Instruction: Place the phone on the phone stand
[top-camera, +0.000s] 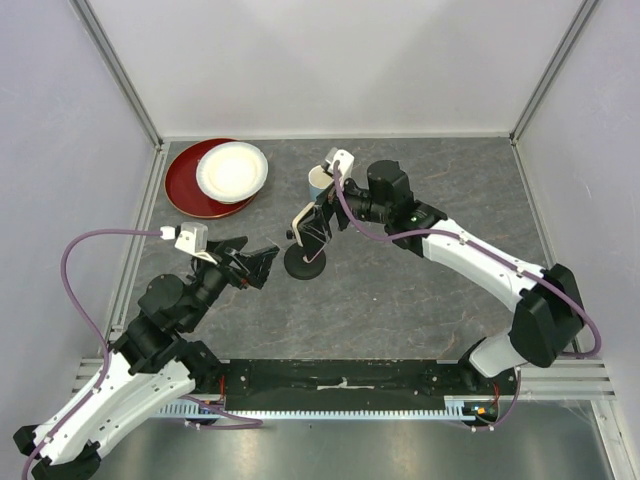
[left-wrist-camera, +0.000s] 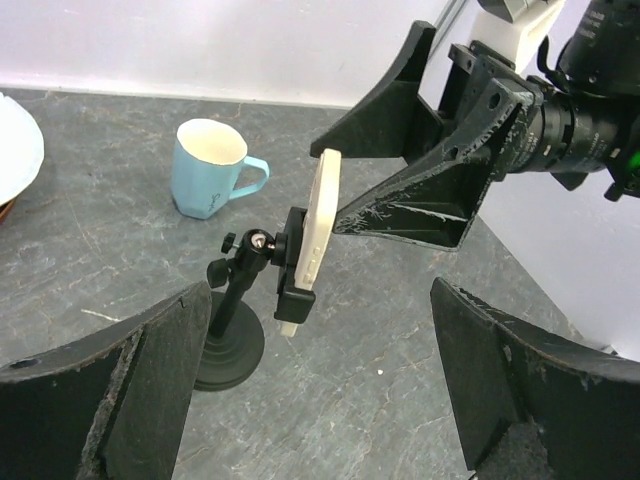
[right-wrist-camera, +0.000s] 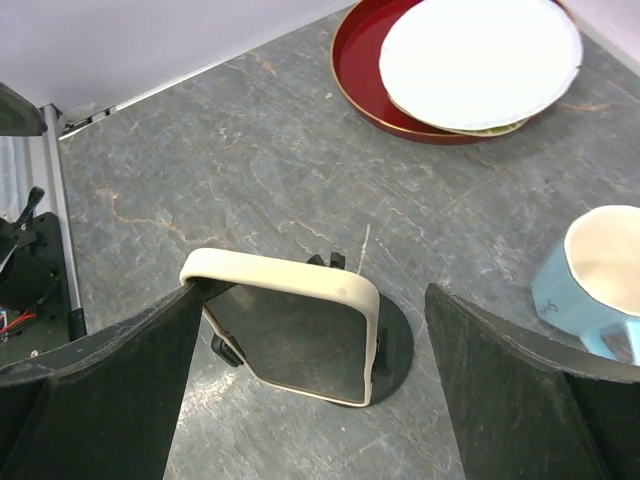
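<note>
The phone (right-wrist-camera: 300, 335), beige-rimmed with its dark glossy face towards the right wrist camera, stands upright in the clamp of the black phone stand (right-wrist-camera: 397, 345). In the top view the phone (top-camera: 303, 221) sits above the stand's disc base (top-camera: 305, 265). My right gripper (right-wrist-camera: 312, 300) is open astride the phone; its left finger touches the phone's top left corner and its right finger is apart from it. My left gripper (left-wrist-camera: 320, 335) is open and empty, just left of the stand in the top view (top-camera: 262, 262). The left wrist view shows the phone (left-wrist-camera: 320, 215) edge-on in the clamp.
A light blue mug (top-camera: 320, 180) stands just behind the stand, close to my right gripper; it also shows in the right wrist view (right-wrist-camera: 600, 270). A white plate (top-camera: 232, 170) lies on a red plate (top-camera: 190, 190) at the back left. Enclosure walls surround the table.
</note>
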